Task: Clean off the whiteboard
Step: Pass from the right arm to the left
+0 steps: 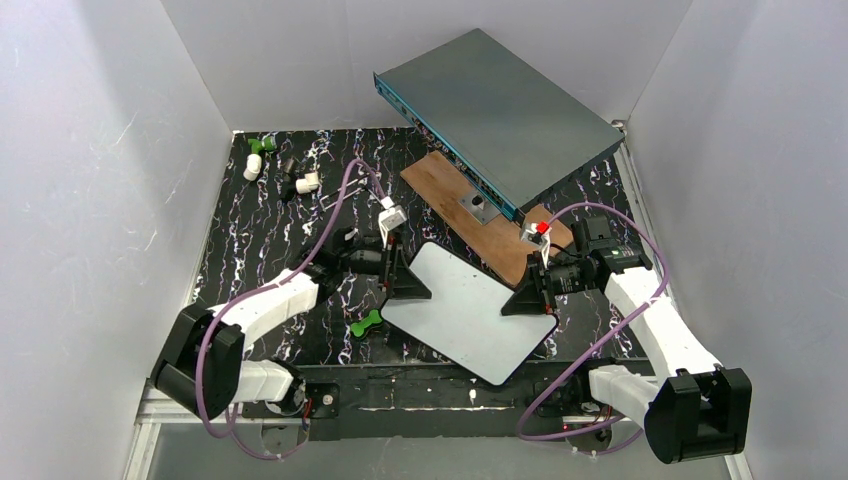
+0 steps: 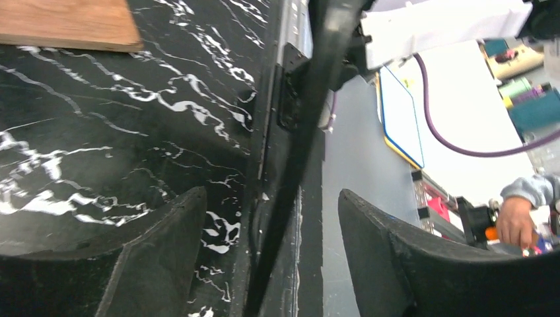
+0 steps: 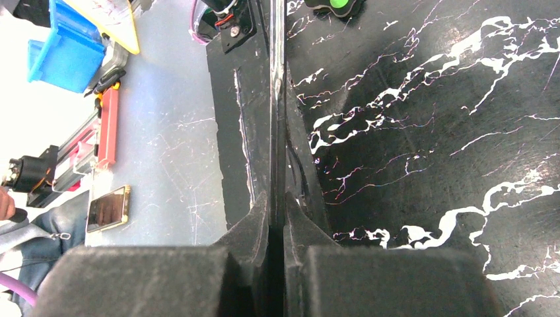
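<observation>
Your right claw point(image 1: 527, 292) pinches the whiteboard point(image 1: 468, 312) edge tight; left claw point(image 1: 407, 283) gapes wide astride the opposite edge, both claws well above the table.

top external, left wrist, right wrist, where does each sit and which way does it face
Top external: above and behind the bases, looking down at the table; both arms show, left gripper and right gripper flanking the whiteboard.
Left wrist: on the left arm, looking rightward across the table; its open fingers straddle the whiteboard's edge.
Right wrist: on the right arm, looking leftward; its fingers clamp the whiteboard's edge.
Shared: both wrist views see the whiteboard edge-on.
</observation>
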Tool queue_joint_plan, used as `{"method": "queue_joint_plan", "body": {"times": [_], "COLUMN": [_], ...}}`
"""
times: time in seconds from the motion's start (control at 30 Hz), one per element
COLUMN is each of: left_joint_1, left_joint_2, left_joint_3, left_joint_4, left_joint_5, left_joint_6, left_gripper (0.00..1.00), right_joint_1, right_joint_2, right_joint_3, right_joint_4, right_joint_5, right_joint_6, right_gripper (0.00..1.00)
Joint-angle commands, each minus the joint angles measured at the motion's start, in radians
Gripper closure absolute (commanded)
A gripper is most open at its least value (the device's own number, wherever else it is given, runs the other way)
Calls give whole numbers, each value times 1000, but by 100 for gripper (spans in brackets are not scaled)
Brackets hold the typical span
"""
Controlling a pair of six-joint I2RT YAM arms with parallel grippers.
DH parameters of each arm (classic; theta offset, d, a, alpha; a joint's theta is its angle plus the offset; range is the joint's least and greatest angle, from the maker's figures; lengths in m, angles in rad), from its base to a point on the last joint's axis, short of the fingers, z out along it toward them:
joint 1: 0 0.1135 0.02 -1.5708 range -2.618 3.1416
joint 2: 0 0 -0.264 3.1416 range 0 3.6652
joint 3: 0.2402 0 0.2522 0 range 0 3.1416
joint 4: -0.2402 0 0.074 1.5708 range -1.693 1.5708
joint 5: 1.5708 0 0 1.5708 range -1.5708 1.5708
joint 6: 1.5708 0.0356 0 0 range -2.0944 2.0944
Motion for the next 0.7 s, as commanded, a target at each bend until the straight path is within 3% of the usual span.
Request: {"method": "queue_joint_plan", "body": {"times": [0.0,0.1,0.17,0.2,0.33,0.37,0.43,0.5,0.67], "left_joint_1": [-48,-53,-53,-53,-53,-52,-52,-52,-52], "left_joint_2": [-36,-44,-43,-46,-79,-83,-88,-90,-88], "left_joint_3": [2,6,14,19,17,19,26,30,27], "left_joint_4": [28,0,-23,-46,-76,-76,-85,-80,-50], "left_joint_5": [74,77,73,58,11,12,11,22,43], "left_joint_6": [60,78,90,104,123,117,106,91,67], "left_gripper": [34,48,89,100,100,94,72,66,67], "right_joint_1": [10,10,10,10,10,10,9,10,9], "right_joint_2": [-10,-10,-9,-9,-14,-15,-15,-15,-18], "right_joint_3": [59,53,52,53,51,49,50,49,48], "right_joint_4": [35,48,49,49,49,49,49,49,46], "right_joint_5": [-114,-111,-107,-106,-105,-107,-110,-115,-118], "right_joint_6": [3,19,21,22,24,23,23,21,16], "right_gripper": [99,99,99,99,99,99,99,99,99]}}
